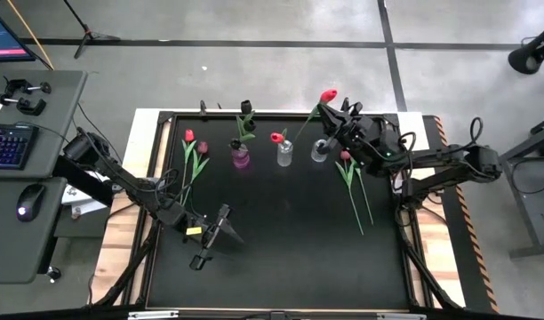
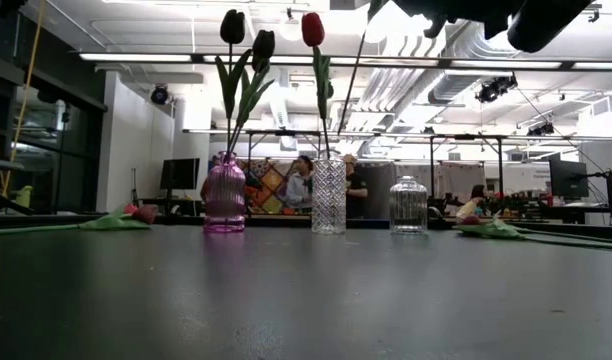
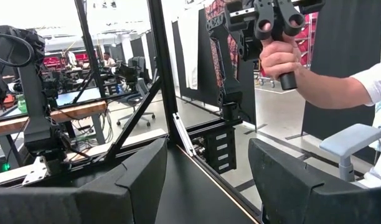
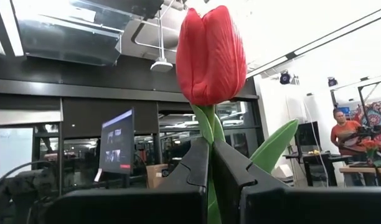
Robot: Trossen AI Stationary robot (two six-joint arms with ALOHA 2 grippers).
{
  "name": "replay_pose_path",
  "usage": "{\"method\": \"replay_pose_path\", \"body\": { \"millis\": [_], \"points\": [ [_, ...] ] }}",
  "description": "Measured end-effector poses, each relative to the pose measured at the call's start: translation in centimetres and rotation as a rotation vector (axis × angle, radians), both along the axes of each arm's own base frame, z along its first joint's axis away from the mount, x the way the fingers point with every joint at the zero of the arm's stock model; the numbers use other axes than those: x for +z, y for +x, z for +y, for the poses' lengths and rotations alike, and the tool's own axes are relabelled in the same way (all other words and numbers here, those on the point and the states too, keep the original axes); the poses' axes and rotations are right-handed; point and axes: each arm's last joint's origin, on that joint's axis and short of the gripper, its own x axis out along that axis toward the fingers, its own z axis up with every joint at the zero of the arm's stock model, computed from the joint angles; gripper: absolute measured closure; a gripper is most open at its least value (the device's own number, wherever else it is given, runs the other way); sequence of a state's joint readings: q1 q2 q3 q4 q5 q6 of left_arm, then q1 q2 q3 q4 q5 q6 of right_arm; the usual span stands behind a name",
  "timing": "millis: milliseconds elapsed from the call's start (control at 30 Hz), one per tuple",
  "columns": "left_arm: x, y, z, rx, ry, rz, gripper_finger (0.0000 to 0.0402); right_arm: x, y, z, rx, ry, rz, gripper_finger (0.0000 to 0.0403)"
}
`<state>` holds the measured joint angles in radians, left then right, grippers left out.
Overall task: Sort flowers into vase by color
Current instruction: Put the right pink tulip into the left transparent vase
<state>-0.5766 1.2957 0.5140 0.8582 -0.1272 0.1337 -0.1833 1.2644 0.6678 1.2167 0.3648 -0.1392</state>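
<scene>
Now my right hand (image 4: 210, 163) pinches 1 red tulip (image 4: 210, 55) by its thin, bendy stem just under the light, soft head; left hand (image 1: 212, 236) waits spread.

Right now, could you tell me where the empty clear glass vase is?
In the high view, the empty clear glass vase stands at the right end of the vase row, beside the clear vase with one red tulip, just below the right pincer.

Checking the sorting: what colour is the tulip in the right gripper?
Bright red tulip, clearest in the right wrist view.
</scene>
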Motion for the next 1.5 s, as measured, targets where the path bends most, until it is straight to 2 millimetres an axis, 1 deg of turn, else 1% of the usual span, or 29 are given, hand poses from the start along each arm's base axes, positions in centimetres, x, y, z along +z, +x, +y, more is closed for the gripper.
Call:
{"method": "replay_pose_path", "body": {
  "millis": [267,467,533,800,1033,1200,1333,1400,1500],
  "points": [
    [0.0,0.0,0.0,0.0,-0.001,-0.002,0.0188,-0.2,0.0,-0.9,-0.022,-0.004,-0.007,0.0403],
    [0.1,0.1,0.2,0.021,-0.004,-0.006,0.0188,-1.8,1.2,-1.9,-0.016,-0.007,-0.007,0.0403],
    [0.0,0.1,0.2,0.026,-0.004,-0.004,0.0188,-1.9,1.3,-2.1,-0.022,-0.01,-0.022,0.0403],
    [0.0,0.1,0.2,0.025,0.0,0.002,0.0188,-2.2,1.5,-2.1,-0.016,0.003,0.005,0.0403],
    [0.0,0.1,0.2,0.025,-0.001,0.002,0.0188,-3.0,2.0,-2.3,-0.001,0.05,0.085,0.0403],
    [0.0,0.1,0.2,0.025,-0.001,0.002,0.0188,-3.4,2.2,-2.4,0.029,0.112,0.1,0.0403],
    [0.0,0.1,0.2,0.025,0.0,0.002,0.0188,-3.8,2.3,-2.4,0.018,0.133,0.137,0.0402],
    [0.0,0.1,0.2,0.025,0.0,0.002,0.0188,-4.0,2.4,-2.4,0.017,0.14,0.163,0.0393],
    [0.0,0.1,0.2,0.025,0.0,0.002,0.0188,-4.2,2.5,-2.4,0.018,0.15,0.188,0.0357]
  ]
}}
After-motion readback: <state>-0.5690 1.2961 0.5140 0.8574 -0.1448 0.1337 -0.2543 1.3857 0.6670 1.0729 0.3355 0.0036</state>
